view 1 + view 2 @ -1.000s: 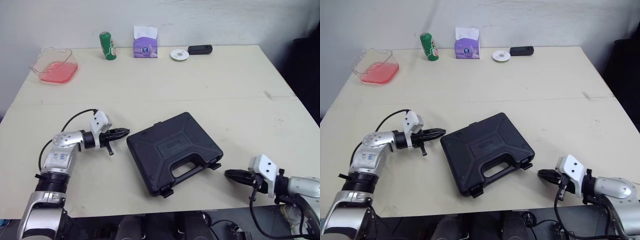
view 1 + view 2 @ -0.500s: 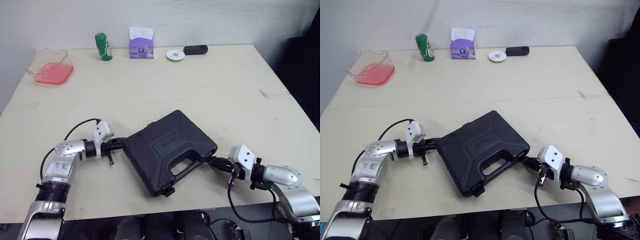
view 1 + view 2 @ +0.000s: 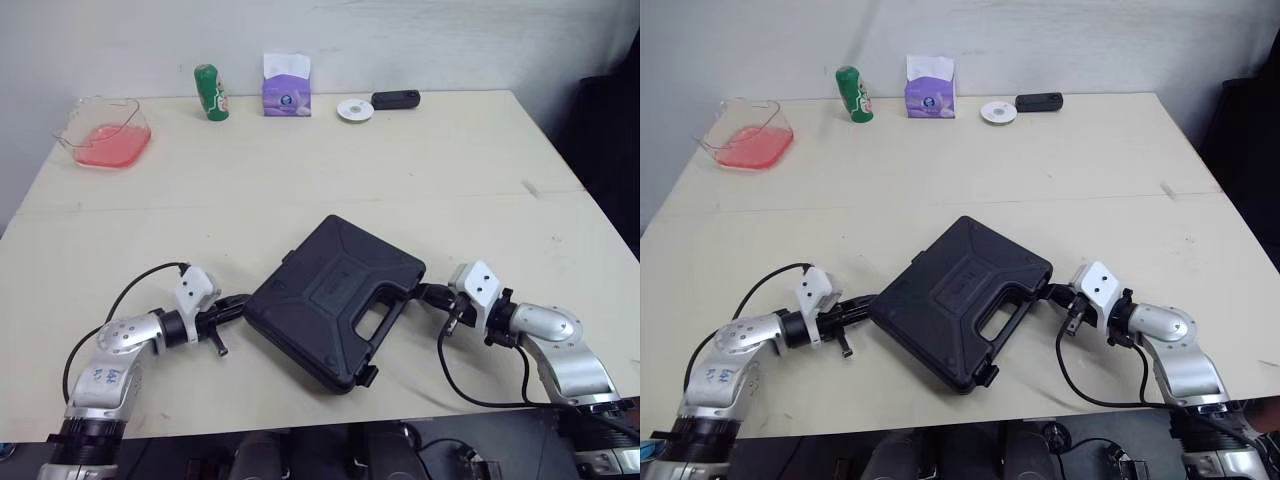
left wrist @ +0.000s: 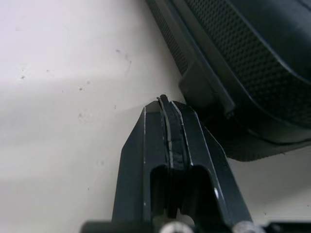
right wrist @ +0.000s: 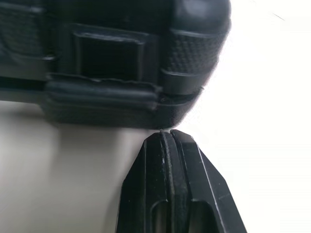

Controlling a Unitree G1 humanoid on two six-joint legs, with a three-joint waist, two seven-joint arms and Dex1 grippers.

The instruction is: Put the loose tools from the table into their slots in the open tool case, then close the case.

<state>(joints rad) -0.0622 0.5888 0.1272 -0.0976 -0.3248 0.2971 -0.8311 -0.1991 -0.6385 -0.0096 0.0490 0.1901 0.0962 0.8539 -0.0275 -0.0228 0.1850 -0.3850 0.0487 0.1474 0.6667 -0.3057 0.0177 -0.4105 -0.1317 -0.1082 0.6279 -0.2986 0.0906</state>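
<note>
Against opposite sides of the tool case (image 3: 335, 297), left and right jaws pressed together.

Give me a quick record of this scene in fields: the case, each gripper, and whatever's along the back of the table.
case: black tool case, lid closed, lying flat on the table between the two grippers
left gripper: shut, tips at the case's left edge; contact unclear
right gripper: shut, tips at the case's corner on its handle side; contact unclear
far edge: pink container, green can, purple tissue box, white disc, black device
</note>
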